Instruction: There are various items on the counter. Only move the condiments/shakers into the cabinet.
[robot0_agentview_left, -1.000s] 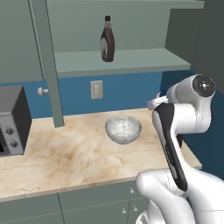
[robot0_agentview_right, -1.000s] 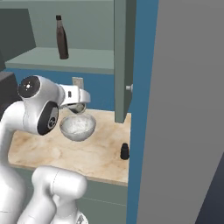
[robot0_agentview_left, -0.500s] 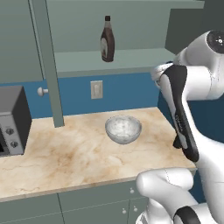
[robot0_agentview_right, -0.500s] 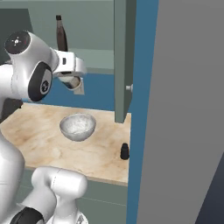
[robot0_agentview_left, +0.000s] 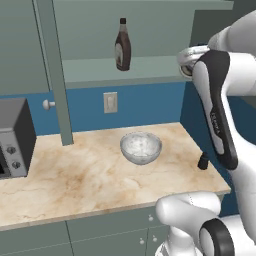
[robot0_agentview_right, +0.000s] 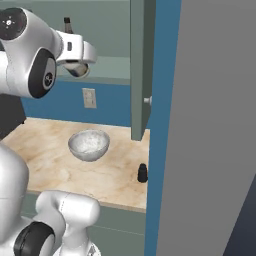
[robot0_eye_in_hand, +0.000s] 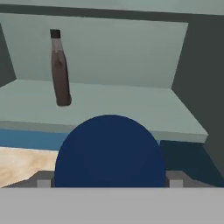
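The pincer (robot0_eye_in_hand: 109, 186) is clamped on the blue-lidded jar (robot0_eye_in_hand: 109, 151) just short of the cabinet shelf (robot0_eye_in_hand: 131, 105). Push it straight in, level, right of the syrup bottle (robot0_eye_in_hand: 60, 70) — the shaker (robot0_agentview_left: 203, 161) waits on the counter (robot0_agentview_left: 75, 175).

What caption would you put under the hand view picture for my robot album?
Robot claw carries a round dark blue jar lid toward the pale cabinet shelf, where a tall brown syrup bottle stands.

counter (robot0_agentview_left: 75, 180): bowl (robot0_agentview_left: 141, 147), shaker (robot0_agentview_left: 203, 161); shelf (robot0_agentview_left: 150, 67): syrup bottle (robot0_agentview_left: 122, 45), seemingly upright
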